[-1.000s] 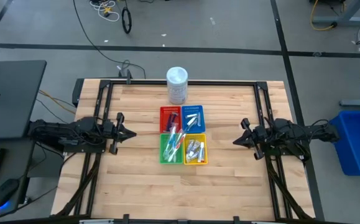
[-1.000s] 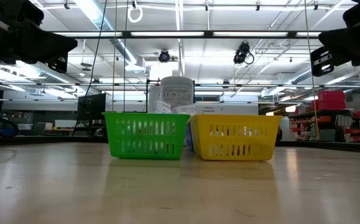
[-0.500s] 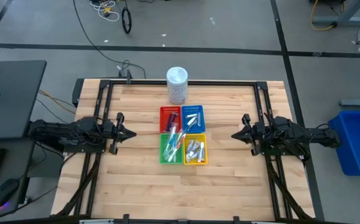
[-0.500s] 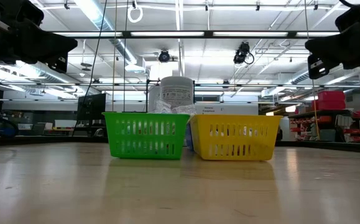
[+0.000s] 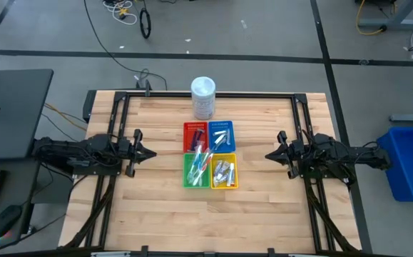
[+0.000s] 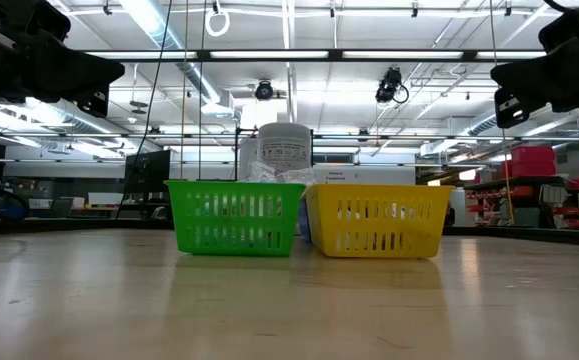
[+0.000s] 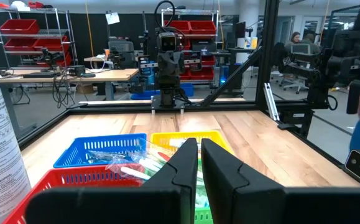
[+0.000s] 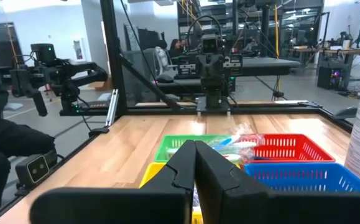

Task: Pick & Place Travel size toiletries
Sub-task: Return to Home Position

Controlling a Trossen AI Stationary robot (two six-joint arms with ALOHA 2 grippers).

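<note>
Four small trays sit together at the table's middle: red (image 5: 192,135), blue (image 5: 222,133), green (image 5: 195,171) and yellow (image 5: 225,172). A slim dark-blue stick (image 5: 198,134) lies in the red tray and slim white sticks in the blue one. Pale toothbrush-like sticks (image 5: 202,160) lie slanted over the green tray, reaching up over the red one. Small white tubes (image 5: 224,171) lie in the yellow tray. My left gripper (image 5: 153,152) hovers shut to the left of the trays. My right gripper (image 5: 268,155) hovers shut to their right. Both point at the trays and hold nothing.
A tall white cylindrical tub (image 5: 203,98) stands just beyond the red tray, toward the far edge. Bare wood lies between each gripper and the trays, and across the near half of the table (image 5: 213,214). A black frame (image 5: 118,114) borders the table top.
My right gripper has shifted a little toward the trays, then kept still. The left arm and all the items have not moved.
</note>
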